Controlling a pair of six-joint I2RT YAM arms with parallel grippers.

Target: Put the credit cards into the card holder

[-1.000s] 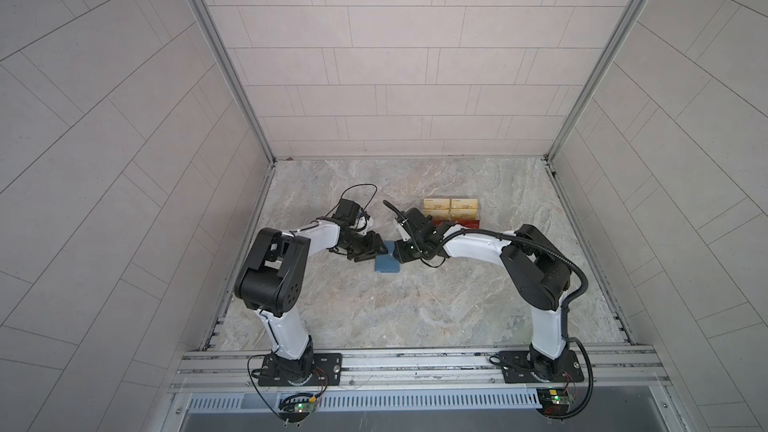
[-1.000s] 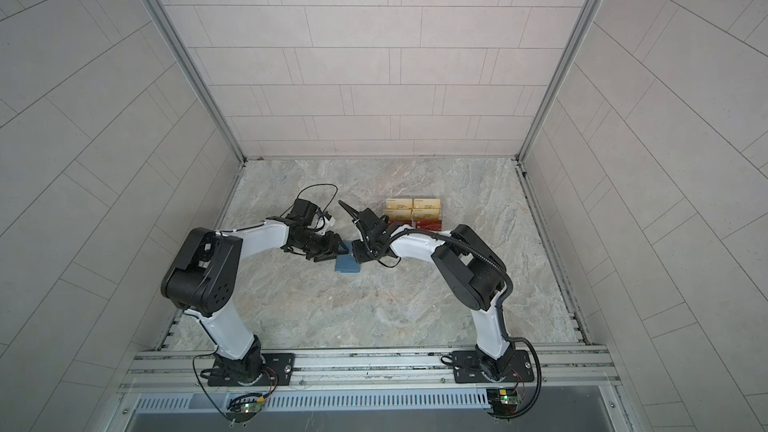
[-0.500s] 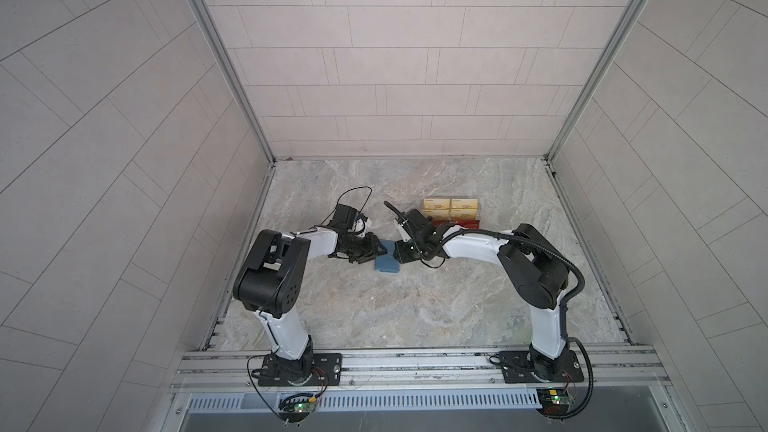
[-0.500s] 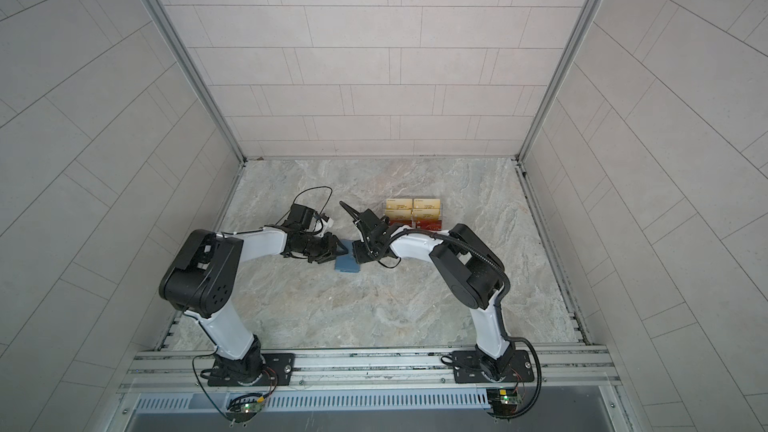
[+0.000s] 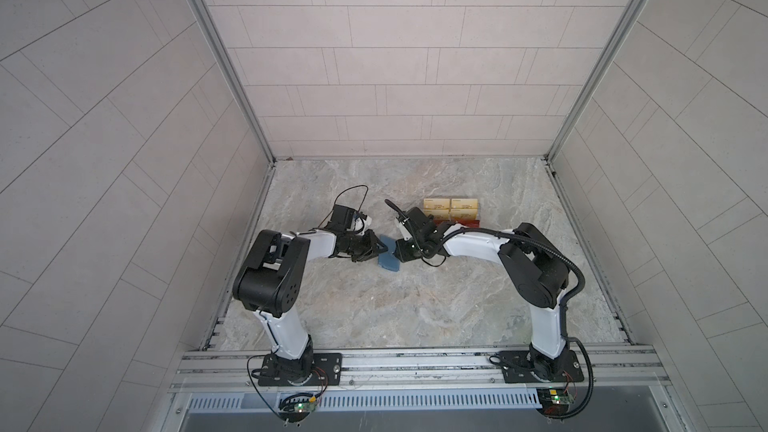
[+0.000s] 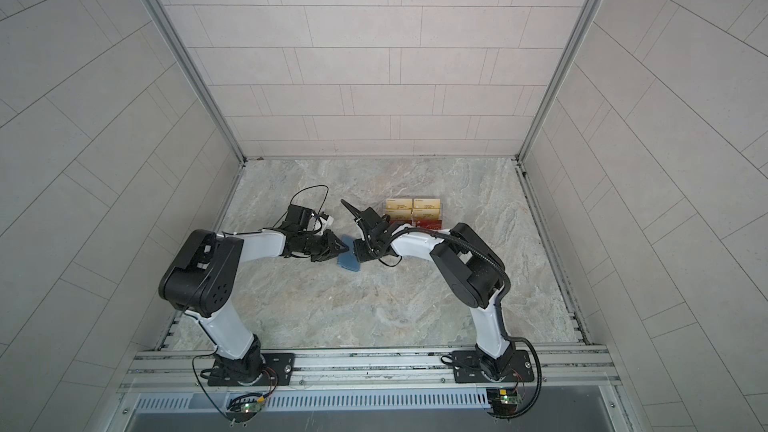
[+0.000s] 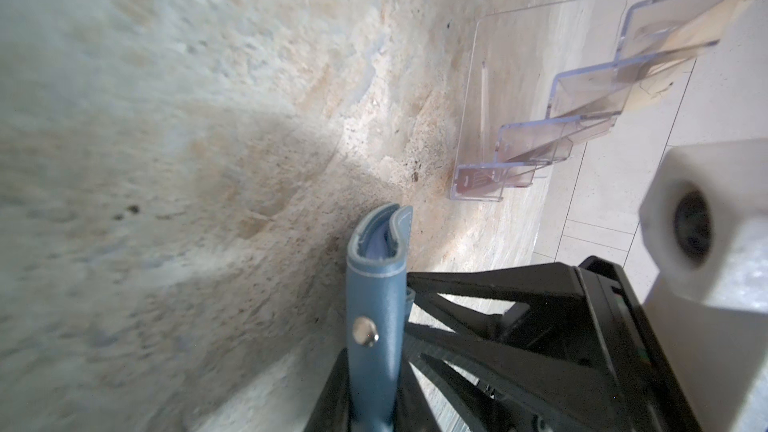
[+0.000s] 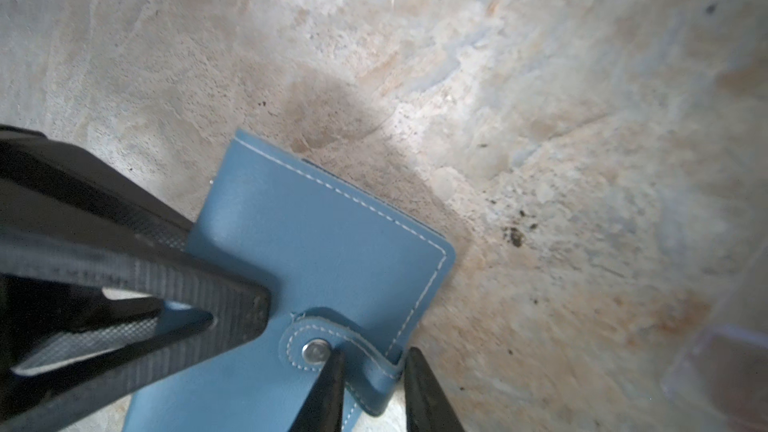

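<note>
Two pincers, both down on one small target! On its own side the left pincer (image 5: 383, 248) has its jaws drawn nearly together, and the left wrist view puts them either side of the blue leather, clamped on the card holder (image 8: 316, 243) by its edge. Head-on to it, the right pincer (image 8: 374, 371) shows jaws narrowed to a slim gap, nipping the strap (image 8: 365, 359) right beside the snap stud (image 8: 316, 352). That card holder lies mid-desk between the two, cover shut and, by the look of it, the snap fastened. I'd call this the opening move, one side pinning while the other works the tab. Progress? Barely off the line: no card is in a sleeve, and none is even picked up. All of it is left to do: pop the snap, spread the booklet, fetch, slide in. Outward across the desk (image 5: 374, 305), just behind the right arm, stands one clear tiered rack (image 7: 507, 89). Count with me: one card holder, one rack, and four gold-yellow cards (image 5: 436, 204) showing in two rows of two. In the front tier sit the red credit cards (image 5: 465, 223), but only a single red strip shows, partly hidden by the arm, so how many are there I cannot tell.
</note>
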